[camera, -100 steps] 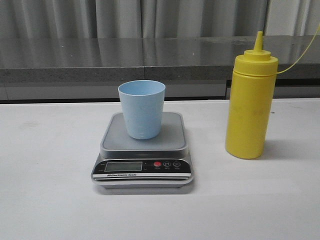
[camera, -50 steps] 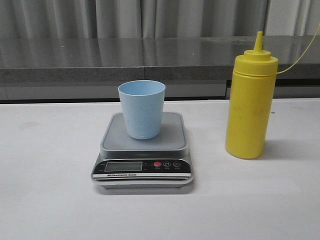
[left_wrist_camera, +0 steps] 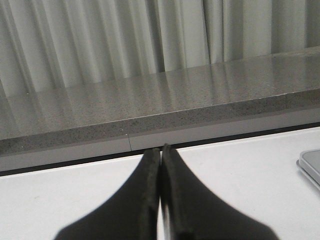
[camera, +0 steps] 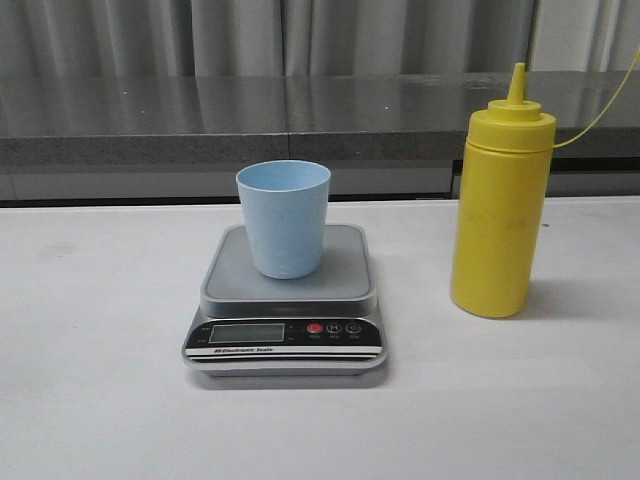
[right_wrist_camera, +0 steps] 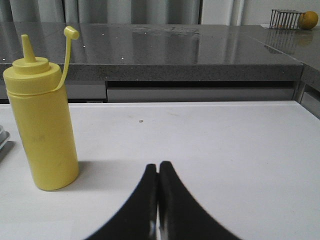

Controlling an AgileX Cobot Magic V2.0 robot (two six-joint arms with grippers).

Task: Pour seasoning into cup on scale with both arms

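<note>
Seasoning [camera: 498, 210] unlabelled; scale [camera: 286, 315] panel reads "Electronic Scale".

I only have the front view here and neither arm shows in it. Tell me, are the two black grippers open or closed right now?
Observer: Both closed. In the left wrist view the left gripper has its fingers pressed together, holding nothing.
Operator: And the right one?
Observer: The right gripper is closed and empty too, above the white table, apart from the tall yellow plastic squeeze bottle.
Operator: Is the bottle's cap on the nozzle?
Observer: No. The right wrist view shows the small cap hanging off its thin tether, beside the bare cone nozzle.
</note>
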